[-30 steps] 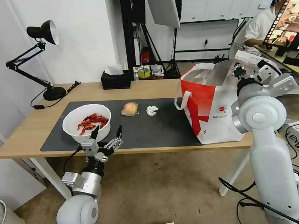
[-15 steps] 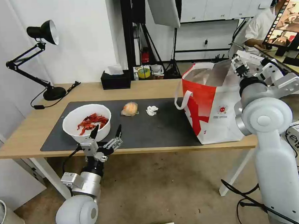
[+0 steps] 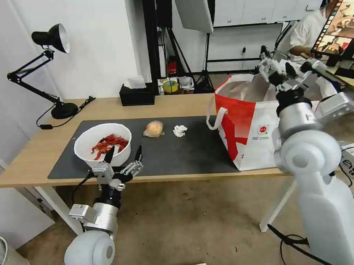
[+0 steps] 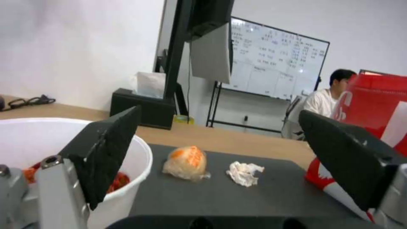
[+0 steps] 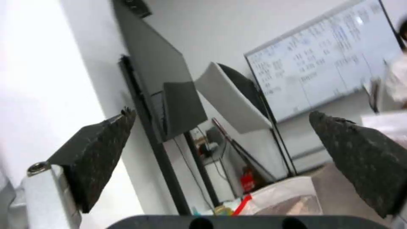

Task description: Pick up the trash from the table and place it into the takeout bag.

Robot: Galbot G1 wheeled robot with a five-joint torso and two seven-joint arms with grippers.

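I see my left pincer point(image 3: 124, 155) spread wide and empty at the near edge of the long light-wood counter point(image 3: 175, 103), just in front of the white round bowl of red crayfish shells point(image 3: 103, 145) on the dark grey mat point(image 3: 193, 147). Farther right on the mat lie the small plastic-wrapped orange lump point(image 3: 153, 128) and the crumpled white tissue point(image 3: 180, 130). My right pincer point(image 3: 274, 66) is raised above the open white-and-red takeout bag point(image 3: 248, 128) at the counter's right end, fingers wide, holding nothing.
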